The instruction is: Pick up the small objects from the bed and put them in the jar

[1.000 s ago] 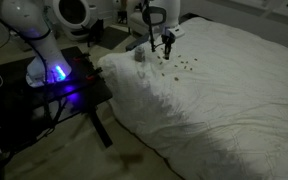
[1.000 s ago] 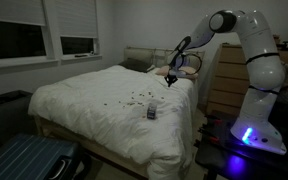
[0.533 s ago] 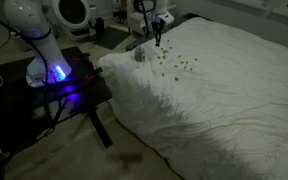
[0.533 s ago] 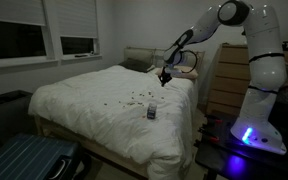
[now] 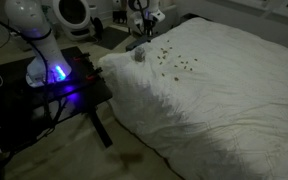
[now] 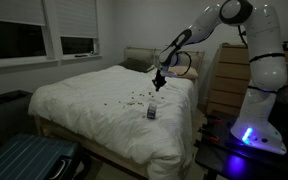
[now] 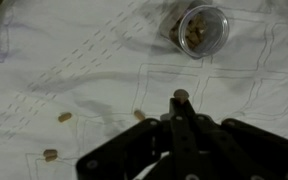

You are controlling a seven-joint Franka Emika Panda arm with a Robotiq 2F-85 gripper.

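Observation:
The bed [image 5: 224, 90] [image 6: 84, 100] has a wrinkled white cover. The jar [image 5: 140, 55] [image 6: 152, 113] stands on it near the edge by the robot. In the wrist view the jar [image 7: 196, 28] lies at the upper right, open, with brownish bits inside. Several small objects [image 5: 174, 62] [image 6: 134, 98] are scattered on the cover, and a few bits [image 7: 64, 117] show to the left of the fingers. My gripper [image 7: 180, 97] [image 5: 149, 28] [image 6: 159, 82] hangs above the bed, short of the jar, shut on one small object pinched at its tips.
The robot base with a blue light sits on a black side table [image 5: 74, 85] next to the bed. A large white round appliance [image 5: 72, 12] stands behind it. A suitcase [image 6: 24, 160] lies at the bed's foot, and a wooden dresser [image 6: 229, 80] stands beside the arm.
The gripper has risen from the scattered bits and moved towards the jar, staying shut.

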